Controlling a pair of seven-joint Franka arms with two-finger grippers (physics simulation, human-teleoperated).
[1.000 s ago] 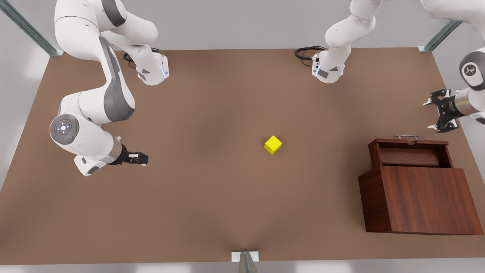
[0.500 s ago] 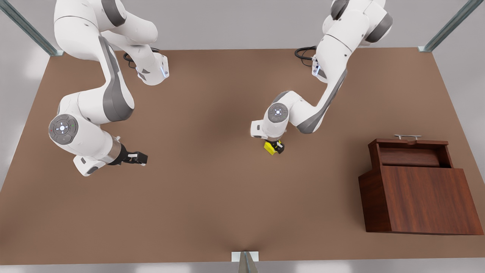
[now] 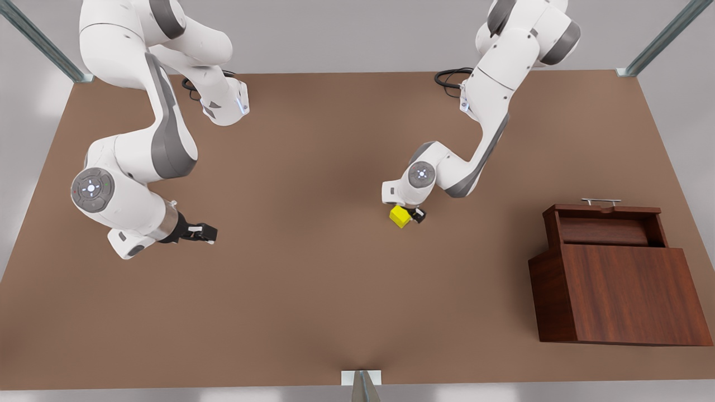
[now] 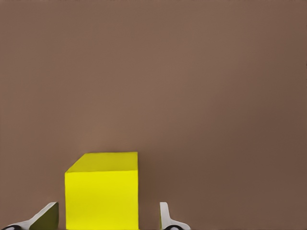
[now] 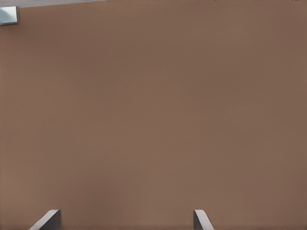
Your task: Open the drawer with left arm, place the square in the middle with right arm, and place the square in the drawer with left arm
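Tabletop [image 3: 313, 301] of plain brown carried the wooden box [image 3: 617, 290] at the front view's right, its drawer [image 3: 606, 224] pulled out, silver handle [image 3: 600, 201] outward. Right gripper [image 3: 202, 232] waited high at the front view's left, fingers spread, nothing between them. Left gripper [image 3: 410, 215] straddled the square [image 3: 399, 216] mid-table; its fingertips [image 4: 165, 218] flanked the cube with gaps visible, not clamped.

Simulated lab: framed tabletop [image 3: 313, 312]
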